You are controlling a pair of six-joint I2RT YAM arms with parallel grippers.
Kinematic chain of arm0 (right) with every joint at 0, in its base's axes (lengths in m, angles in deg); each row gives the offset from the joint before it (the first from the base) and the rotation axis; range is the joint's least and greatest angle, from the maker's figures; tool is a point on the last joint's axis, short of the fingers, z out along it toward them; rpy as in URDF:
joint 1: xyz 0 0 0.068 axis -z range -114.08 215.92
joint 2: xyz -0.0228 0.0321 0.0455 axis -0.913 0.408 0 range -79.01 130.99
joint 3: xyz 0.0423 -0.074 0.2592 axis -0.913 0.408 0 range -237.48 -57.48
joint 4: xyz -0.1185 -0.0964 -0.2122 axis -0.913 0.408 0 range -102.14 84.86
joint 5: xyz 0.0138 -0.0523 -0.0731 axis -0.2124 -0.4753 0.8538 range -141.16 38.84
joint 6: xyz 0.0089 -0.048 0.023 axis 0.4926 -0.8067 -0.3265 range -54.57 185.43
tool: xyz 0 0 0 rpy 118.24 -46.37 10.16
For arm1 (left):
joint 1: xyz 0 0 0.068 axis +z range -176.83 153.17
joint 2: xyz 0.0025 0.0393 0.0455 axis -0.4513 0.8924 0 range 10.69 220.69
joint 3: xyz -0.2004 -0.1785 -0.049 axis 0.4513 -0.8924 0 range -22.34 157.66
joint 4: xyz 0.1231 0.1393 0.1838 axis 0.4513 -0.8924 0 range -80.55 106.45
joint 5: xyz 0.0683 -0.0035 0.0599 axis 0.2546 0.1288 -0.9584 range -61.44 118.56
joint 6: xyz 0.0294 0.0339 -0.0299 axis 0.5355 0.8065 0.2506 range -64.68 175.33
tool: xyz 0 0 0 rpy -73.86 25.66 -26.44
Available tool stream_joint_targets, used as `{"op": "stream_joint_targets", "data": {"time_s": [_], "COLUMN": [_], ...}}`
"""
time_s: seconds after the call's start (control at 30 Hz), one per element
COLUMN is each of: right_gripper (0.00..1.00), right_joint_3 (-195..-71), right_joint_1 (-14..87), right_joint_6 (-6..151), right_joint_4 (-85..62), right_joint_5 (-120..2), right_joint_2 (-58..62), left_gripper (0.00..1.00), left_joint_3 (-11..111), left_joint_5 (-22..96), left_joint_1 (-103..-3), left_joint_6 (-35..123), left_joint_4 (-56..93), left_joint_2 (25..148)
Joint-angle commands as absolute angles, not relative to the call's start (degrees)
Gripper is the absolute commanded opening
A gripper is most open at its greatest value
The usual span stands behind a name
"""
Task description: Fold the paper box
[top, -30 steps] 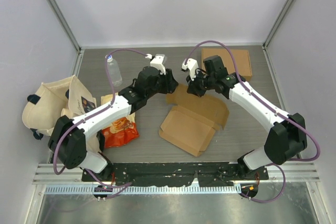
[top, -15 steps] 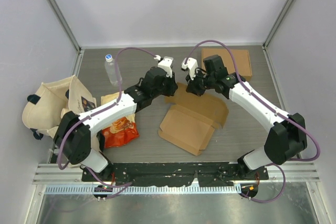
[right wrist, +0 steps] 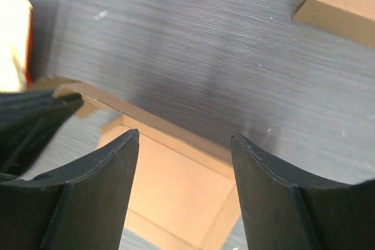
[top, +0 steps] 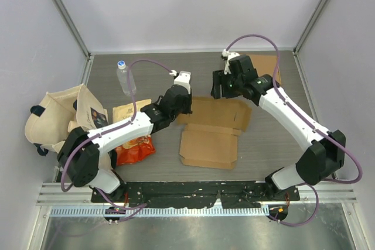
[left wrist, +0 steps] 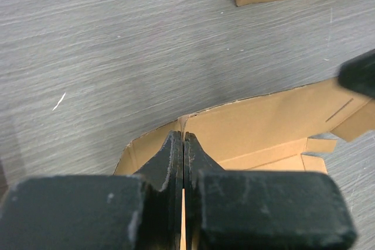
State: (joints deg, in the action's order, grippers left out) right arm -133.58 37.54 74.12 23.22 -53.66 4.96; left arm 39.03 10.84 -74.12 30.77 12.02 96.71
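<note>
The paper box (top: 211, 139) lies open in the middle of the table with its lid held raised, its brown inside facing up. My left gripper (top: 186, 108) is at the box's far left corner. In the left wrist view its jaws (left wrist: 184, 136) are pressed together with a thin flap edge of the box (left wrist: 263, 121) between them. My right gripper (top: 218, 88) hovers over the far edge of the box. Its fingers (right wrist: 184, 144) are spread wide with nothing between them, and the box (right wrist: 176, 191) lies below them.
A finished folded box (top: 266, 68) sits at the back right. A water bottle (top: 125, 79) stands at the back left. A cloth tote bag (top: 55, 115) and a red snack bag (top: 133, 144) lie at the left, near the left arm.
My right gripper opened, let go of the box and pulled back. The left gripper moved onto the box's left corner and shut there. The box swung round, its lid still raised.
</note>
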Motion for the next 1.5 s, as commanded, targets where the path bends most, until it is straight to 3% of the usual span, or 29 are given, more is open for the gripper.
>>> {"op": "stream_joint_targets", "data": {"time_s": [0.0, 0.03, 0.17, 0.3, 0.4, 0.57, 0.77, 1.1, 1.3, 1.47], "right_gripper": [0.77, 0.82, 0.86, 0.82, 0.74, 0.69, 0.54, 0.48, 0.33, 0.29], "right_joint_3": [-137.82, -137.29, -134.13, -122.20, -117.60, -120.76, -115.58, -112.07, -110.40, -109.34], "right_joint_1": [37.71, 37.71, 37.71, 37.62, 37.45, 36.66, 36.57, 36.04, 35.95, 35.78], "right_joint_6": [98.36, 101.43, 122.14, 146.06, 154.96, 157.09, 165.18, 168.08, 169.48, 170.19], "right_joint_4": [28.13, 27.68, 25.75, 14.08, 10.53, 14.05, 13.44, 8.18, 5.63, 4.30], "right_joint_5": [-45.72, -44.05, -46.05, -50.45, -50.10, -44.84, -44.04, -44.30, -44.47, -44.74], "right_joint_2": [-2.51, -3.67, -8.60, -13.96, -14.06, -11.86, -13.35, -12.12, -11.51, -11.07], "left_gripper": [0.00, 0.00, 0.00, 0.00, 0.00, 0.00, 0.00, 0.00, 0.00, 0.00], "left_joint_3": [34.81, 34.27, 31.81, 28.12, 26.45, 24.25, 24.33, 24.86, 24.60, 24.69], "left_joint_5": [4.48, 4.04, 1.76, 0.61, 0.43, -0.27, -0.09, 0.35, 0.34, 0.78], "left_joint_1": [-74.64, -74.73, -75.08, -75.25, -75.43, -75.87, -76.13, -77.10, -77.36, -77.45], "left_joint_6": [26.50, 26.15, 25.09, 25.18, 25.79, 27.55, 28.43, 29.48, 29.40, 29.49], "left_joint_4": [19.25, 19.78, 22.50, 26.55, 29.36, 34.20, 36.40, 38.07, 38.33, 38.68], "left_joint_2": [92.08, 91.81, 89.45, 87.60, 86.54, 85.40, 85.92, 87.07, 87.24, 87.59]}}
